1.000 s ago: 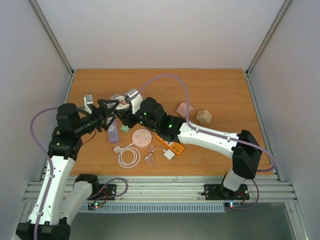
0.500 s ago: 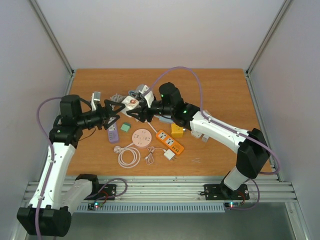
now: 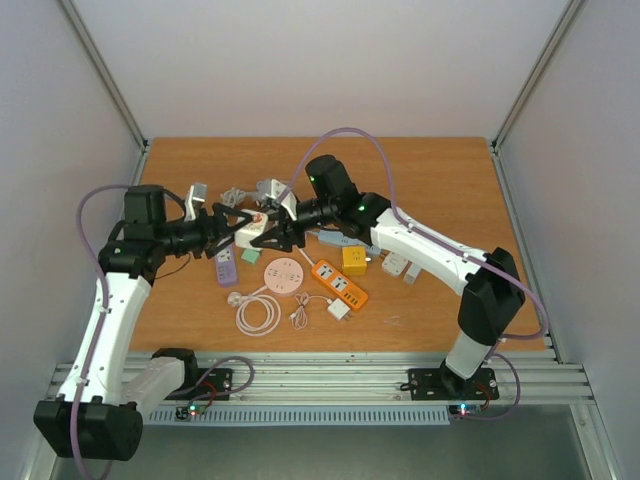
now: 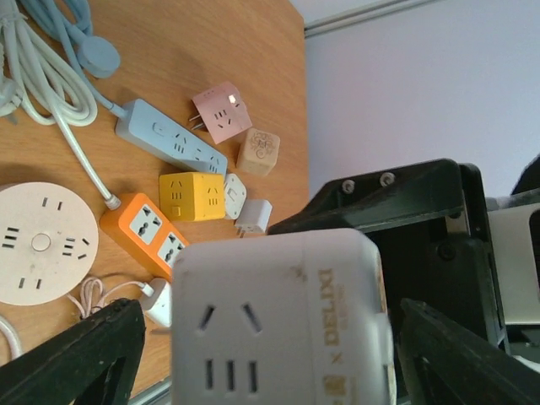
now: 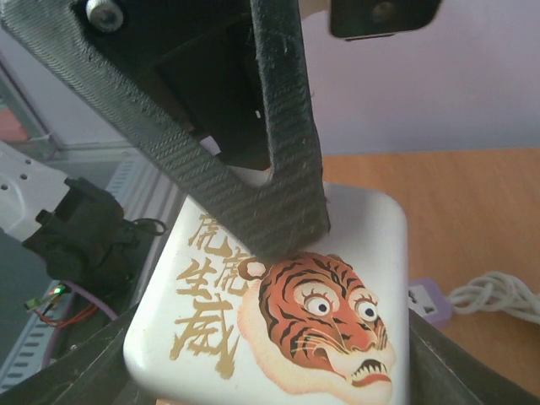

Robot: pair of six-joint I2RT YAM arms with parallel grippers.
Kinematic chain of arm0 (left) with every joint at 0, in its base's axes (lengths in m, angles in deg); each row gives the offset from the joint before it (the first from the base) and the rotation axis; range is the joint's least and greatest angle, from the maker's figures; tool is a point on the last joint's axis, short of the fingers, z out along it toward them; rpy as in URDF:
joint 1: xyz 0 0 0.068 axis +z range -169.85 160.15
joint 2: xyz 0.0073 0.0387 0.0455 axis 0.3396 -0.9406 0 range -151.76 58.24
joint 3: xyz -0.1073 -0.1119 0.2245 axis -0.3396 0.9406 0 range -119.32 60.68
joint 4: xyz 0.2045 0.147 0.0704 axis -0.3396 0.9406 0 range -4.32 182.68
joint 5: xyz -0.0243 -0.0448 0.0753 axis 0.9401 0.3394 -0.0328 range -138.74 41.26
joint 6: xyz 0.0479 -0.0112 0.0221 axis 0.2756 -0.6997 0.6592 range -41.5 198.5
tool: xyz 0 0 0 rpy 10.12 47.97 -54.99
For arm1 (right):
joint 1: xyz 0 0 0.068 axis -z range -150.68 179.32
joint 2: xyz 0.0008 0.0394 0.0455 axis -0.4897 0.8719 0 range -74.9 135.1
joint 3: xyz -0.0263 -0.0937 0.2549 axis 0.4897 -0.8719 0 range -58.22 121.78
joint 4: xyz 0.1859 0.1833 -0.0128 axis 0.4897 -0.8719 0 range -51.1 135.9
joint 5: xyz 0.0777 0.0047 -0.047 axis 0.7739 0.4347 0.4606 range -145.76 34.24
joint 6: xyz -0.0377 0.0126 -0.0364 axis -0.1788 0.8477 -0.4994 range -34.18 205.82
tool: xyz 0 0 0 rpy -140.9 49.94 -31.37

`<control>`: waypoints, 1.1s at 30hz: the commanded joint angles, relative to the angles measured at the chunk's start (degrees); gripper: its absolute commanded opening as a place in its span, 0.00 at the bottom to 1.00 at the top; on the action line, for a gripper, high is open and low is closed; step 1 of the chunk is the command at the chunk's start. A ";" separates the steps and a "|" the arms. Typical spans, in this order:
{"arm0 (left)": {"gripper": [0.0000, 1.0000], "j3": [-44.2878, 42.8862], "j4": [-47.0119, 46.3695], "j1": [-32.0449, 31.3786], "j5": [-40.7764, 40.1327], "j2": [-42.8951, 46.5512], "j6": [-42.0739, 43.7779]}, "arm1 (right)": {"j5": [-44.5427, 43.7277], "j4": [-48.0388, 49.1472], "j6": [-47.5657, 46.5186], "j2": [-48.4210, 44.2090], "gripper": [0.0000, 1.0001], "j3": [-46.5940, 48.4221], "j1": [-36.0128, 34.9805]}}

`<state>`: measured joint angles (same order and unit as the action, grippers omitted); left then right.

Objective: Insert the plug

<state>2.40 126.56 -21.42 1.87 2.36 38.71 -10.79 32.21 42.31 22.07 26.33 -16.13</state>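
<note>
A white cube socket (image 3: 250, 232) with a tiger picture on one face hangs above the table between both grippers. My left gripper (image 3: 232, 228) is closing on it from the left. In the left wrist view the cube (image 4: 278, 321) fills the space between my fingers, its slots facing the camera. My right gripper (image 3: 272, 232) holds it from the right. In the right wrist view the tiger face (image 5: 287, 312) sits between my jaws, and a left finger (image 5: 278, 169) reaches over it. I cannot see any plug pins on the cube.
Below lie a round cream socket (image 3: 283, 274), an orange strip (image 3: 340, 285), a yellow cube (image 3: 354, 259), a purple strip (image 3: 227, 265), a coiled white cable (image 3: 258, 313) and a white charger (image 3: 338, 310). A blue strip (image 4: 169, 143), pink adapter (image 4: 221, 111) and wooden cube (image 4: 258, 150) lie beyond.
The right arm has swung back and left, uncovering the orange strip and yellow cube. The white cube has come lower, and both grippers now meet at it.
</note>
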 commanded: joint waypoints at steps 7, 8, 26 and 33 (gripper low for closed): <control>0.59 2.11 -2.19 0.24 2.76 0.68 -3.63 | 6.09 1.46 -4.40 4.05 0.39 4.51 -0.20; 0.58 2.37 -2.49 0.24 2.86 0.75 -3.78 | 5.68 1.47 -4.39 4.14 0.40 4.52 -0.23; 0.49 4.17 -8.13 0.43 -6.59 2.69 -3.79 | -0.43 -11.42 -2.93 9.13 0.77 12.04 -0.90; 0.50 5.01 -8.86 0.51 -6.25 2.94 -4.33 | -1.76 -15.49 -4.53 12.54 0.59 16.33 -1.53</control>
<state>6.81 121.91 -21.00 -4.55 4.02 33.88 -11.47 20.12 39.05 32.43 39.57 -17.00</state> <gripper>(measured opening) 0.634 0.656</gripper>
